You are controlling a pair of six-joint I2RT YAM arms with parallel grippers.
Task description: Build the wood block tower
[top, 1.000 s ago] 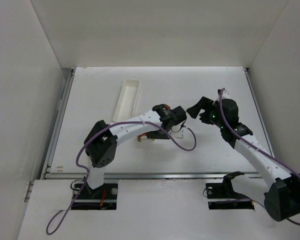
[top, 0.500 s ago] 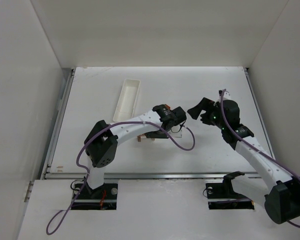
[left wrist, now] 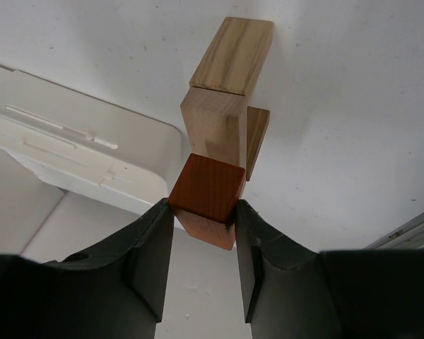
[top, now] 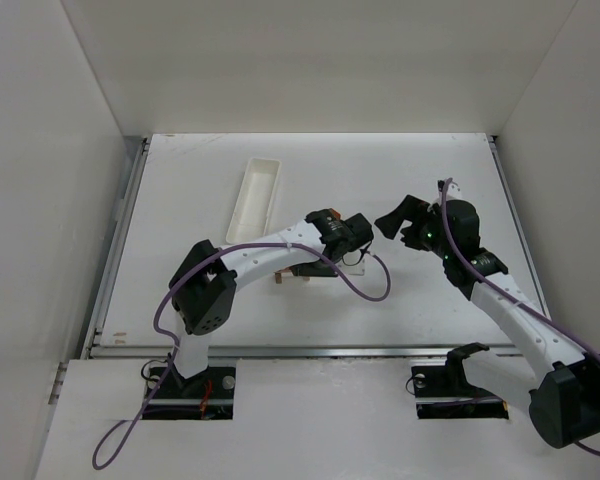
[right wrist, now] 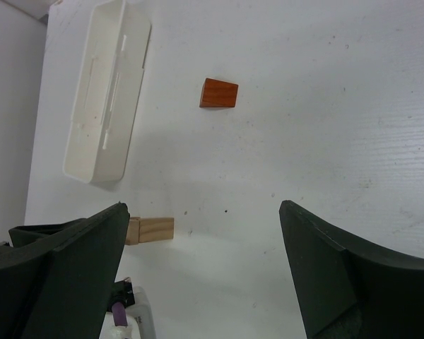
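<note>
Scarcely shifted since earlier, left end effector point(left wrist: 203, 212) clenched on orange-red block point(left wrist: 208, 187), poised at wood block tower point(left wrist: 213, 131) beside tray point(left wrist: 92, 138) on table point(left wrist: 353, 106); right end effector point(right wrist: 203, 206) released; toppling risk from off-centre release.

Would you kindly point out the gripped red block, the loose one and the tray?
Gripped red block point(left wrist: 208, 187): left wrist view, top face.
Loose red block point(right wrist: 219, 93): right wrist view, centre.
Tray point(right wrist: 106, 92): right wrist view, flat middle.
</note>
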